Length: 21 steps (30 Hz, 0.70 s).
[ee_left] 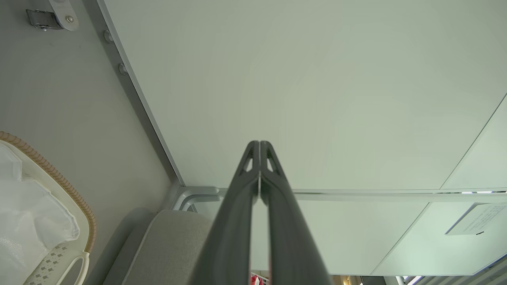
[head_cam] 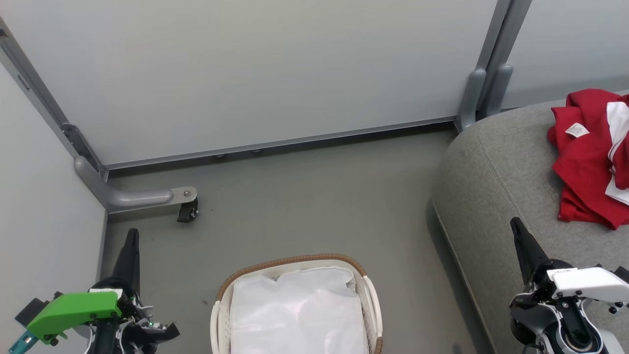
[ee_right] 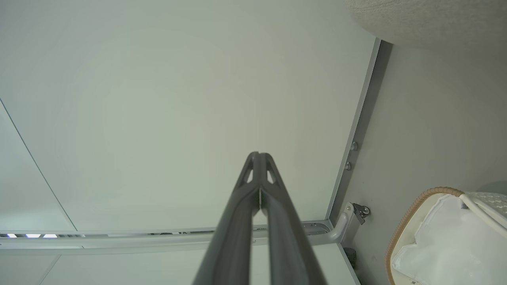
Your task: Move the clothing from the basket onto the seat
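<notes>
Both claws are closed and carry nothing: your left claw points up at the lower left over the floor, your right claw at the lower right by the seat. In each wrist view the two dark fingers lie pressed together with nothing between them.

The clothing, a rumpled red and white heap, lies on the seat at the far right, partly cut off by the picture's edge. The basket stands on the floor between your claws, and what you can see of its inside is the white liner, with no red in it. Its near part runs off the bottom of the head view, so you cannot vouch for that.

By this, the moving step looks finished or nearly so. Your next move calls for a look into the hidden part of the basket; if a garment is there, open one claw, lower it past the woven rim and pinch the cloth without catching the liner.

A small white tag on the red cloth bears marks too small to read. A pale notice on a panel in the left wrist view carries lines of print, likewise unreadable.
</notes>
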Tool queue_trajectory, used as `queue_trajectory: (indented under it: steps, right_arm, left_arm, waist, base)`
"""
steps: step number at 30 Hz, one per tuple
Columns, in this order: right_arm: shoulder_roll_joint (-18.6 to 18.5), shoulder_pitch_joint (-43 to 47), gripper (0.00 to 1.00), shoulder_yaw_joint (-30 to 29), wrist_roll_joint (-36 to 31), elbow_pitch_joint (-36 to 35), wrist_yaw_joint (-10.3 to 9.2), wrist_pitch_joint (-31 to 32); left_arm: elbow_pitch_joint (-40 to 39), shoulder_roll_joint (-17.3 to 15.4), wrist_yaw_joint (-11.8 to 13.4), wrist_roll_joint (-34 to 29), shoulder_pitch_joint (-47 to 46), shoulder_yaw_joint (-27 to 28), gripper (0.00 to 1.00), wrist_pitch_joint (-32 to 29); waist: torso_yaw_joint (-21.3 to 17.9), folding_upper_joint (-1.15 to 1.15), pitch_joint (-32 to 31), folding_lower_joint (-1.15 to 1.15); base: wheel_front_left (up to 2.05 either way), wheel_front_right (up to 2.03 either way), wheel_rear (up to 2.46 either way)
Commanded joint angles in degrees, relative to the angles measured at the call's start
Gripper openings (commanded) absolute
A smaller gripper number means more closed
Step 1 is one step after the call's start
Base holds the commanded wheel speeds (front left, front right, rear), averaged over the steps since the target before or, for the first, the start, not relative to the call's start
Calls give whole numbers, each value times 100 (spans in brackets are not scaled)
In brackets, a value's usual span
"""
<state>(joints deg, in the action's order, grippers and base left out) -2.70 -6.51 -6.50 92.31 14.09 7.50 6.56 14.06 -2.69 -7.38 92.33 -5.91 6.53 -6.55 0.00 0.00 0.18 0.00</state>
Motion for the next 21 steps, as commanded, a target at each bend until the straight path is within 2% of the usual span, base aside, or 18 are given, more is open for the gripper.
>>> queue_trajectory:
  steps: [1,21]
  right_arm:
    - [-34,61,0,-11,18,-25,-2,18]
    - [-34,62,0,-10,19,-24,-2,18]
  left_arm:
    - [-9,-35,-26,18,-62,11,0,-18]
    - [-10,-35,-26,18,-62,11,0,-18]
  waist:
    - [0,0,0,0]
    - [0,0,0,0]
  base:
    - [0,0,0]
    - [0,0,0]
